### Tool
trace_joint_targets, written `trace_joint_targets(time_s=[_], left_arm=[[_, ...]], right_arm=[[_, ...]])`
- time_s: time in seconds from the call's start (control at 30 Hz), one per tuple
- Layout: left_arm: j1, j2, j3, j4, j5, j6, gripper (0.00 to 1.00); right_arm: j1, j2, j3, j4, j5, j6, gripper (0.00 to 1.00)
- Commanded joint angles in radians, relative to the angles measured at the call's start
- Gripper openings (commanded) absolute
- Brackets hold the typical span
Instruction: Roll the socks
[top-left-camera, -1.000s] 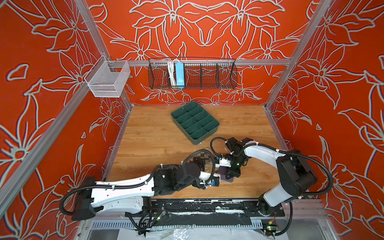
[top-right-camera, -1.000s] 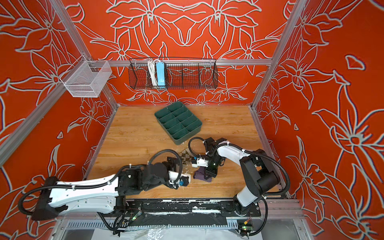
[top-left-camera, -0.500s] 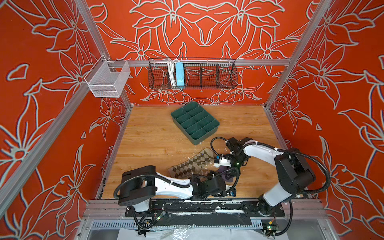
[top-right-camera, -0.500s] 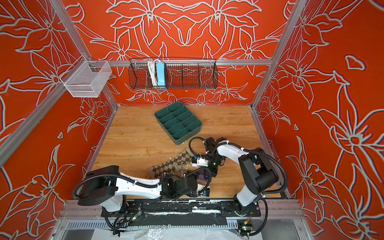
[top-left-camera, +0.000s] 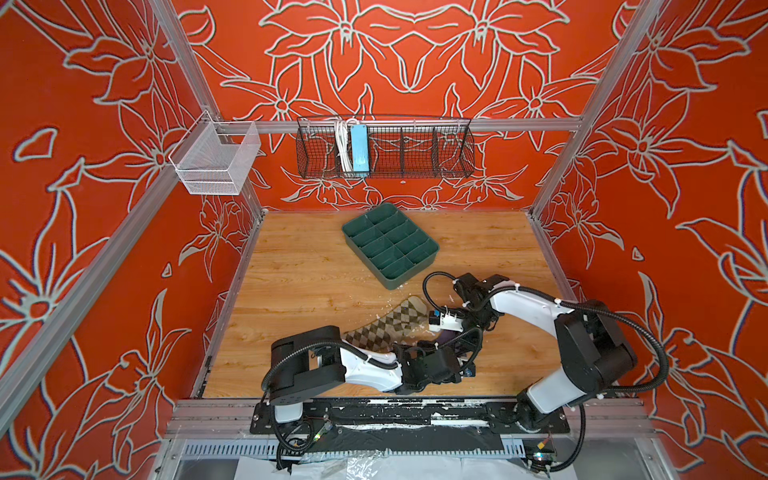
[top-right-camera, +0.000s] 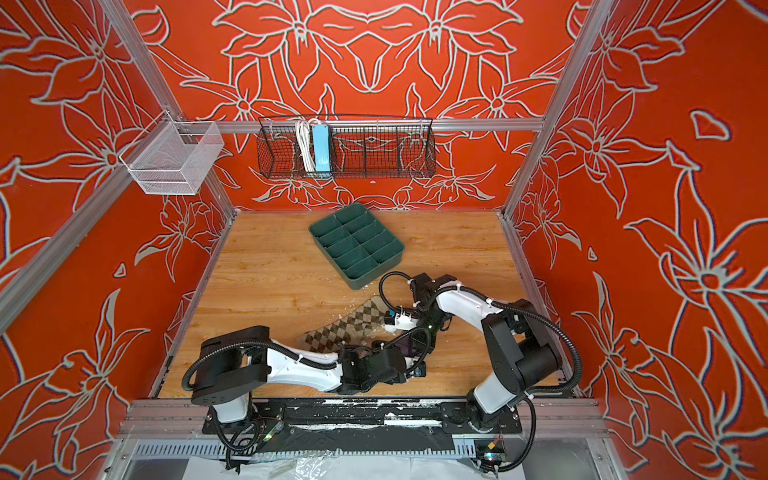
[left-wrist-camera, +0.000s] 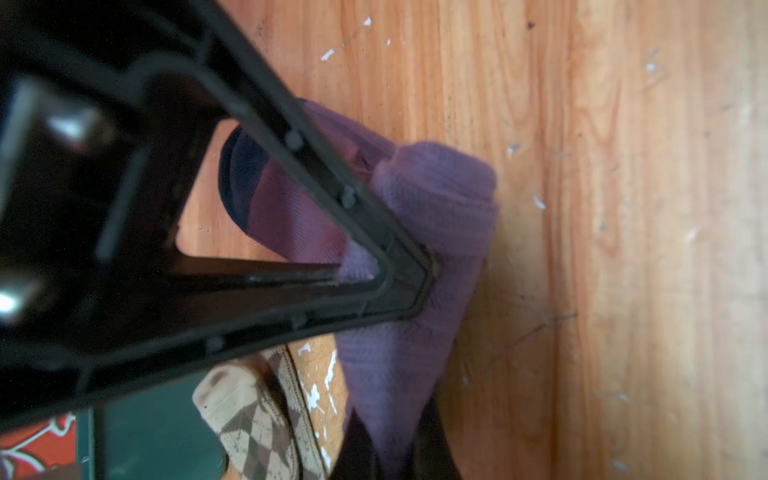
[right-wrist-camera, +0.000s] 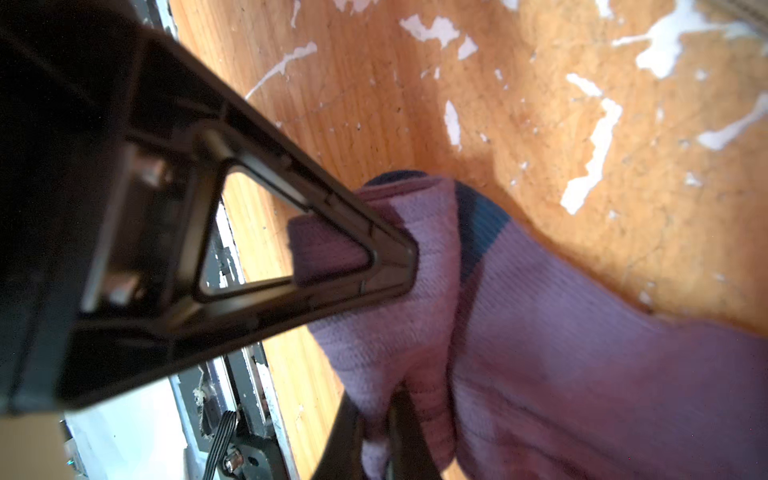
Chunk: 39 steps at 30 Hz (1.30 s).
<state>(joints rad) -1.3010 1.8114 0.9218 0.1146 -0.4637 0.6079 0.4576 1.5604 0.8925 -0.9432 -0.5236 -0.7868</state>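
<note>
Toward six o'clock on the table (top-left-camera: 291, 282) in both top views lies the beige sock (top-left-camera: 390, 328), with the purple sock (top-left-camera: 445, 336) just beside it at three o'clock. From the left wrist, the left gripper (left-wrist-camera: 415, 286) pinches the purple fabric; from the right wrist, the right gripper (right-wrist-camera: 399, 266) pinches it too.

Right tool (right-wrist-camera: 397, 266) clamped on purple sock (right-wrist-camera: 561, 374)

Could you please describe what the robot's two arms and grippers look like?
The left arm and the right arm each have smooth white links between bulky black joints, with black ribbed cables looping alongside. The left gripper and the right gripper are black, and each visible finger is an open triangular frame tapering to a blunt tip. No markings show.
</note>
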Motion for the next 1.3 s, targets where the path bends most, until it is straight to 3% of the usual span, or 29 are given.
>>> trace_joint_targets(time_s=[0.0, 0.1, 0.17, 0.3, 0.4, 0.53, 0.73, 0.87, 1.27], left_arm=[[0.003, -0.026, 0.043, -0.177, 0.075, -0.052, 0.0], [0.0, -0.059, 0.067, -0.298, 0.139, -0.059, 0.0], [-0.004, -0.076, 0.071, -0.345, 0.166, -0.055, 0.0], [-0.007, -0.091, 0.062, -0.377, 0.185, -0.052, 0.0], [-0.007, -0.077, 0.072, -0.397, 0.185, -0.052, 0.0], [-0.005, -0.058, 0.098, -0.428, 0.218, -0.067, 0.0], [-0.004, 0.0, 0.169, -0.498, 0.23, -0.088, 0.0], [-0.003, 0.022, 0.214, -0.542, 0.244, -0.101, 0.0], [0.035, 0.17, 0.453, -0.816, 0.456, -0.141, 0.0]], right_arm=[[-0.004, -0.051, -0.025, 0.052, 0.07, 0.056, 0.16], [-0.009, -0.087, -0.024, 0.096, 0.17, 0.103, 0.32], [-0.033, -0.111, -0.006, 0.107, 0.173, 0.146, 0.39], [-0.077, -0.138, 0.034, 0.134, 0.199, 0.224, 0.42], [-0.079, -0.12, 0.05, 0.162, 0.283, 0.262, 0.42], [-0.076, -0.046, 0.094, 0.188, 0.343, 0.319, 0.37], [-0.018, 0.069, 0.124, 0.163, 0.4, 0.306, 0.32], [0.0, 0.139, 0.137, 0.183, 0.464, 0.332, 0.23], [0.045, 0.19, 0.166, 0.323, 0.437, 0.357, 0.01]])
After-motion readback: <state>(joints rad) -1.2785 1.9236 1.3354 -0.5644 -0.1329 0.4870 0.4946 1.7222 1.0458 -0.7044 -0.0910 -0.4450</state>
